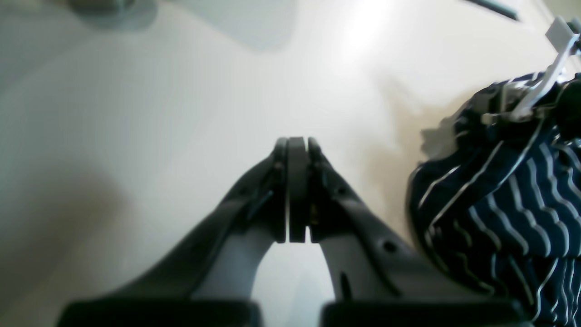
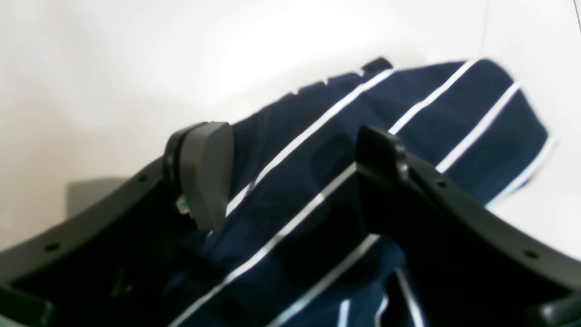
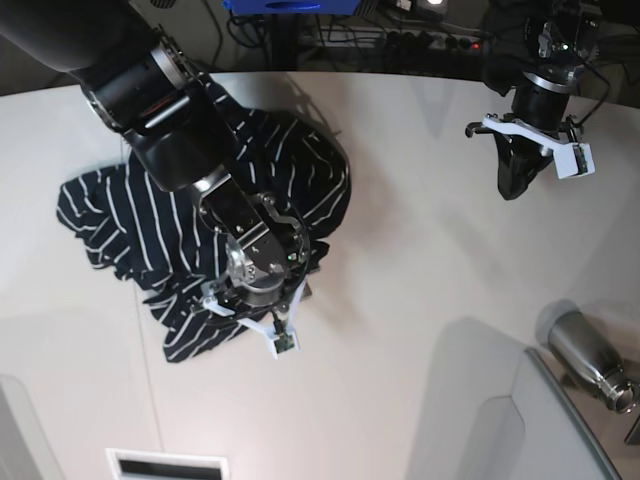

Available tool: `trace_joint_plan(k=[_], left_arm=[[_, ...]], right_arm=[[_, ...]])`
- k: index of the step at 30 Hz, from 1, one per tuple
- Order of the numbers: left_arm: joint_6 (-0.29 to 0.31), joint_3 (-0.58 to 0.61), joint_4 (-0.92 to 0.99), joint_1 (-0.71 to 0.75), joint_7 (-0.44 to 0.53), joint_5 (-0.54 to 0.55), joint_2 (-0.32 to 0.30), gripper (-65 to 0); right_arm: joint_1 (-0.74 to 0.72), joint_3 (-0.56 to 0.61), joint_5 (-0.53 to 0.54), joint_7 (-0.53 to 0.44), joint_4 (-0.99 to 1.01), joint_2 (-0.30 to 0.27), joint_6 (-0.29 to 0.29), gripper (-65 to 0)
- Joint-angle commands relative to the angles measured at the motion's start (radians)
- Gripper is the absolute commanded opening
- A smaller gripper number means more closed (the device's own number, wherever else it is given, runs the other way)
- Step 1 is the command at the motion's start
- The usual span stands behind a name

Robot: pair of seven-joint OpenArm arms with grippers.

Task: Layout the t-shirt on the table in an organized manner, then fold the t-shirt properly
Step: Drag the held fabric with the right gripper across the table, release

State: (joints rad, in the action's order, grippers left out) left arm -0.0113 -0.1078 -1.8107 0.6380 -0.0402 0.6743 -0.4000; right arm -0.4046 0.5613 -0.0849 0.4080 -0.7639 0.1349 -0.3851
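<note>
While the right pincer (image 2: 290,172) gapes wide right over the crumpled t-shirt (image 3: 190,230), gripping nothing, the left pincer (image 1: 297,150) sits pinched closed and empty. Shirt's bunched at the table's (image 3: 400,330) 9 o'clock side.

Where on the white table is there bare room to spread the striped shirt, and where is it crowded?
Bare white tabletop runs between the crumpled dark navy, white-striped t-shirt and the left gripper, shut and off the cloth. The near edge below the shirt is also bare. The shirt's patch is crowded: the open right gripper sits over it. A metal bottle borders the near corner.
</note>
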Motion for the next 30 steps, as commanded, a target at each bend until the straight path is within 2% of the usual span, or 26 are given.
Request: trace_joint_plan(k=[1, 5, 6, 8, 11, 12, 16, 20, 24, 28, 30], left_arm=[[0.004, -0.007, -0.014, 0.003, 0.029, 0.000, -0.009, -65.0], [0.004, -0.005, -0.005, 0.000, 0.029, 0.000, -0.009, -65.0], [0.004, -0.005, -0.001, 0.000, 0.029, 0.000, -0.009, -65.0], [0.004, -0.005, 0.012, -0.002, 0.029, 0.000, -0.009, -65.0], [0.004, -0.005, 0.030, -0.002, 0.029, 0.000, -0.009, -65.0], [0.004, -0.005, 0.036, -0.002, 0.029, 0.000, -0.009, -65.0], [0.004, -0.005, 0.064, -0.004, 0.029, 0.000, -0.009, -65.0], [0.004, 0.003, 0.087, -0.011, 0.029, 0.000, -0.007, -65.0], [0.006, 0.004, 0.111, -0.030, 0.029, 0.000, -0.006, -65.0], [0.006, 0.004, 0.108, -0.031, 0.029, 0.000, -0.006, -65.0], [0.006, 0.004, 0.108, -0.031, 0.029, 0.000, -0.006, -65.0]], right_arm=[[-0.032, 0.001, -0.009, -0.039, -0.001, 0.010, -0.010, -25.2], [-0.035, 0.001, -0.009, -0.060, 0.040, 0.010, -0.010, -26.0], [-0.035, 0.001, -0.009, -0.060, 0.040, 0.010, -0.010, -28.4], [-0.034, 0.001, -0.009, -0.060, 0.040, 0.010, -0.008, -37.4], [-0.034, -0.004, -0.008, -0.060, 0.040, 0.010, -0.002, -56.0], [-0.034, -0.004, -0.008, -0.060, 0.039, 0.010, -0.002, -58.2], [-0.034, 0.003, -0.008, -0.056, 0.034, 0.012, -0.002, -59.4], [0.002, 0.007, -0.008, -0.030, -0.075, 0.013, -0.001, -62.0], [0.020, 0.084, -0.008, 0.042, -0.214, 0.012, -0.001, -62.3], [0.020, 0.151, -0.008, 0.061, -0.280, 0.012, 0.002, -62.4], [0.020, 0.207, -0.008, 0.058, -0.314, 0.012, 0.039, -62.4]])
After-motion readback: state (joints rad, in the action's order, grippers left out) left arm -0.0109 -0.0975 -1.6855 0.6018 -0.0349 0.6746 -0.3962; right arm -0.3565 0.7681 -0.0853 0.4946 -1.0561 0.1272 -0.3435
